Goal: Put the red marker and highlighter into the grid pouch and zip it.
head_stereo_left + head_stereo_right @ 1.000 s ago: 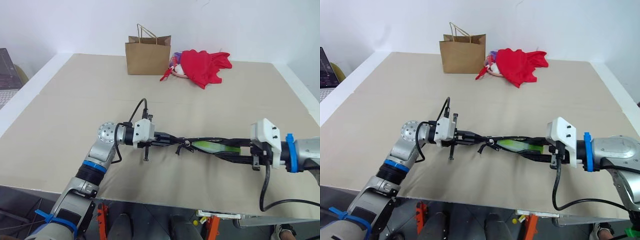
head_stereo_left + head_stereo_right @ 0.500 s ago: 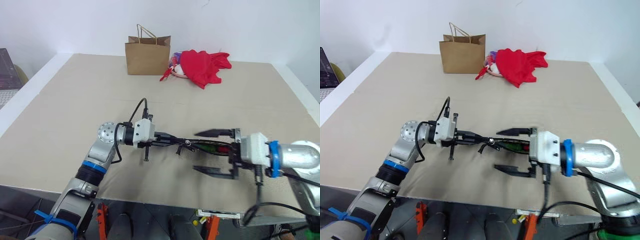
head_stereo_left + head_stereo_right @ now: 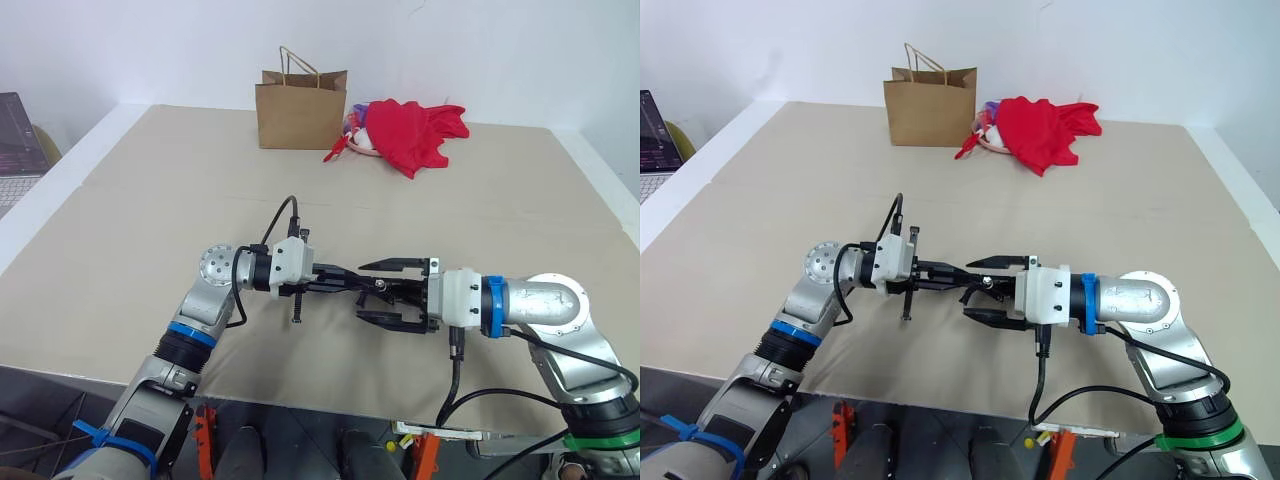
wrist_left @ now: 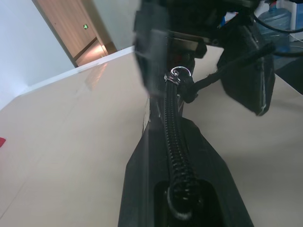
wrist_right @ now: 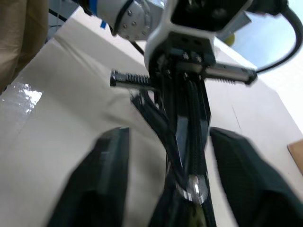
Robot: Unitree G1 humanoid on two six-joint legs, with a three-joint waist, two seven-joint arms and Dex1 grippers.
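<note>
Black fingers of the left gripper point(image 3: 322, 277) are pinched tight on one end of the grid pouch point(image 3: 385, 290), holding it level above the table point(image 3: 140, 230). Facing it, the right gripper point(image 3: 375, 292) has its jaws parted, one finger on each side of the pouch near the zipper's metal ring point(image 4: 177, 74), not clamped on it. Farther back stand a brown paper bag point(image 3: 301, 110) and a red cloth point(image 3: 412, 133). No writing is legible anywhere.
</note>
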